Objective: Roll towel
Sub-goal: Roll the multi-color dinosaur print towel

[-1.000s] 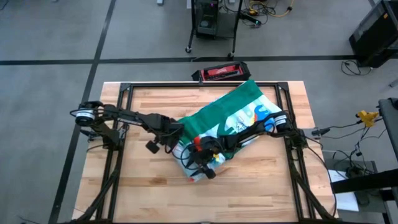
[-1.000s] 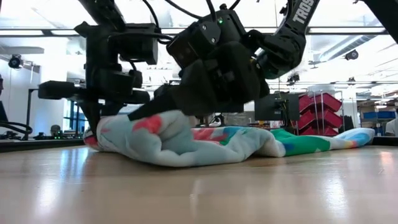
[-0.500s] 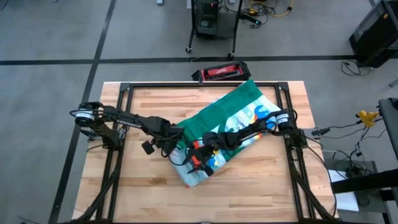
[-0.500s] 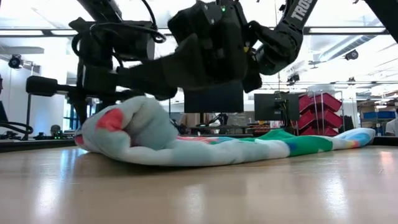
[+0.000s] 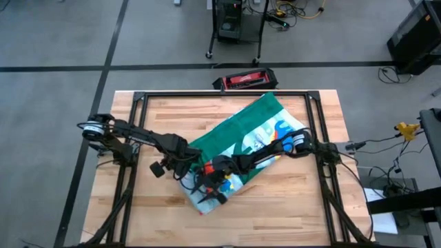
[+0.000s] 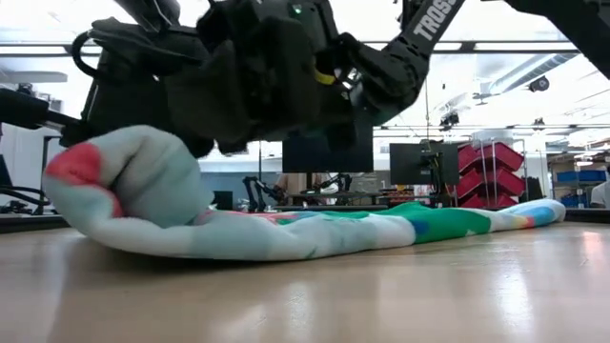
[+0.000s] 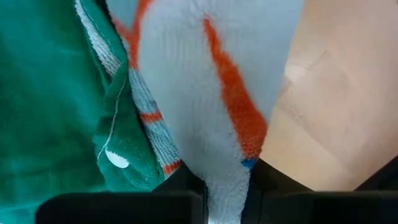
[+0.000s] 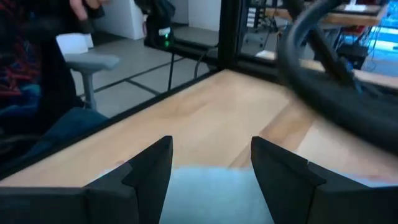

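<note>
The towel (image 5: pixel 251 141) is laid diagonally across the middle of the wooden table (image 5: pixel 289 207), green back facing up at the far end, dinosaur-printed face exposed along the near side. The near-left end is seen curled up into a thick roll (image 6: pixel 124 186) in the low view, pale with a red patch at its tip; the rest of the cloth is stretched out flat toward the far right.

Left claw (image 5: pixel 185 165) is positioned at the left edge of that rolled end. In the left wrist view a fold of pale fabric with orange stripes (image 7: pixel 224 106) is pinched between the two dark fingers (image 7: pixel 277 183), with green border (image 7: pixel 50 87) beside it and bare table wood on the other side. Clenched on the towel.

Right claw (image 5: pixel 210 184) is placed over the rolled end, close to the left claw. In the right wrist view its fingers (image 8: pixel 283 171) are spread apart, and pale blue cloth (image 8: pixel 211 196) is visible lying between them. Whether the cloth is pressed or merely straddled cannot be told; the claw is read as released.

A red and black case (image 5: pixel 244 80) is seen on the floor just beyond the far edge of the table.
</note>
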